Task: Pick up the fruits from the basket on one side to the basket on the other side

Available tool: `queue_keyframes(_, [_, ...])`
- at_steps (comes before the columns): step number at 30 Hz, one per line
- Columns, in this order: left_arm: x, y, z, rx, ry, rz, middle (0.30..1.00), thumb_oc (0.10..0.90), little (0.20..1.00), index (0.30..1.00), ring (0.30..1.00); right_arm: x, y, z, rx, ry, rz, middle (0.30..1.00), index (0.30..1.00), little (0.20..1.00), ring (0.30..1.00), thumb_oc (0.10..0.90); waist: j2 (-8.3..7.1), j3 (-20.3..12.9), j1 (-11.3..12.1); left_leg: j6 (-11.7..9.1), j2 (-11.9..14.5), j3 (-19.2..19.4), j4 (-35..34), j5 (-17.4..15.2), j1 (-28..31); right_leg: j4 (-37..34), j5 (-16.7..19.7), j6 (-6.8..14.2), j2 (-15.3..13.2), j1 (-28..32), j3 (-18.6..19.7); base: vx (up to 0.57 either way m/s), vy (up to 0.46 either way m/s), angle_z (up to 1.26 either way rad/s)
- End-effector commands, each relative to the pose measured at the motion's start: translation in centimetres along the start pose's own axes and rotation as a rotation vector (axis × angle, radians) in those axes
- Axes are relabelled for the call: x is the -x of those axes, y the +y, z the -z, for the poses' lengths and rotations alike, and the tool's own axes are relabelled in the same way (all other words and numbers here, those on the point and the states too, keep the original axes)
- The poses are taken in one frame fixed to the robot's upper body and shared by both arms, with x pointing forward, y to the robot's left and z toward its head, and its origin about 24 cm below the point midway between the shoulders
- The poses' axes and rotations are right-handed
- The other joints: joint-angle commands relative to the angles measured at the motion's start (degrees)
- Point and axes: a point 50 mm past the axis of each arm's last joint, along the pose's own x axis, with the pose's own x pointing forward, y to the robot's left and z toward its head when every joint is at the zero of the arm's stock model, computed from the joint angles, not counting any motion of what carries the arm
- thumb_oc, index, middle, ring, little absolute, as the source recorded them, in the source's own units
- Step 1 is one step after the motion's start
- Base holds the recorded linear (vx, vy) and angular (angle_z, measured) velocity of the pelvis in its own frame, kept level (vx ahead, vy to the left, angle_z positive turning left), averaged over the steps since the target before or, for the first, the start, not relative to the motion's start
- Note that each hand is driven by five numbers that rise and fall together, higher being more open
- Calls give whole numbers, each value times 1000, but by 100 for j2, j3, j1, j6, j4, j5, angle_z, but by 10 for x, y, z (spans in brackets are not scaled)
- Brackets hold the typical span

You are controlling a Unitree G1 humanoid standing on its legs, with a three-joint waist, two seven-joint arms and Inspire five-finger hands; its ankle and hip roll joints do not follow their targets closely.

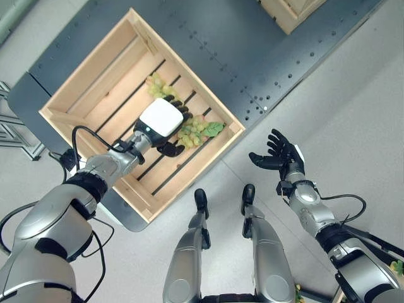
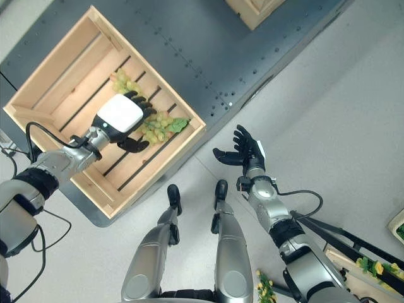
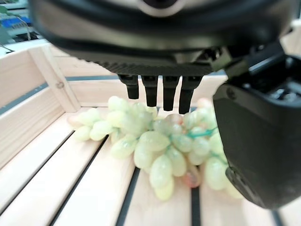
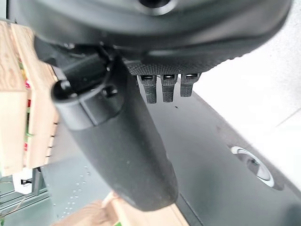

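Observation:
A bunch of green grapes [image 1: 197, 132] with a leaf lies on the slats of a wooden crate [image 1: 71, 86], near its right corner. A second pale bunch [image 1: 159, 87] lies just beyond. My left hand [image 1: 161, 117] hovers over the grapes, open. In the left wrist view its straight fingers [image 3: 157, 90] point down at the far side of the grapes [image 3: 160, 141], the thumb [image 3: 256, 141] stands at the near side, and nothing is gripped. My right hand [image 1: 281, 155] is raised over the floor to the right of the crate, fingers spread and empty.
The crate rests on a dark metal platform [image 1: 252, 63]. A second wooden crate [image 1: 290, 12] sits at the platform's far end. Another crate with fruit [image 2: 372, 268] stands on the floor at the lower right. Grey floor lies around my right hand.

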Motion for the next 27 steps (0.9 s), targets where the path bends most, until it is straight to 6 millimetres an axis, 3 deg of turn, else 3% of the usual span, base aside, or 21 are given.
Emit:
queue_keyframes(1, [-11,24,21,-53,70,-90,900,800,900,900,900,-4,5,-24,-86,-127,-1,900,900,900,900,800,-258,-78,-10,-308,184,383,1175,-869,-453,461,-629,116,-13,58,-137,0,0,0])
queue_keyframes(9, [-20,36,21,-56,60,-152,900,800,900,900,900,-6,13,-30,-107,-153,-7,900,900,900,900,800,-403,-78,-29,-289,194,402,1272,-884,-914,476,-516,165,23,-412,-96,-1,2,1])
queue_keyframes(18, [-21,17,8,-106,-27,38,900,800,900,900,900,-9,21,-34,-146,-166,-8,900,900,900,900,800,-472,-78,-24,-285,223,346,1441,-910,-1256,543,-441,207,5,-699,-125,-3,2,3])
queue_keyframes(19, [-20,16,7,-100,-34,40,794,729,794,794,794,-9,21,-35,-148,-167,-8,900,900,900,900,800,-475,-78,-22,-284,228,346,1447,-915,-1264,547,-441,208,5,-706,-125,0,0,0])
queue_keyframes(21, [-20,14,-1,-62,-79,46,300,400,300,300,300,-10,22,-35,-160,-169,-4,900,900,900,900,800,-479,-78,-23,-275,239,354,1459,-932,-1282,562,-442,217,1,-728,-124,0,0,0])
queue_keyframes(27, [-20,16,-17,-21,-205,-9,300,400,300,300,300,-9,17,-33,-192,-160,24,900,900,900,900,800,-390,-78,10,-243,196,328,1472,-954,-1249,602,-448,218,-28,-711,-112,0,0,0])
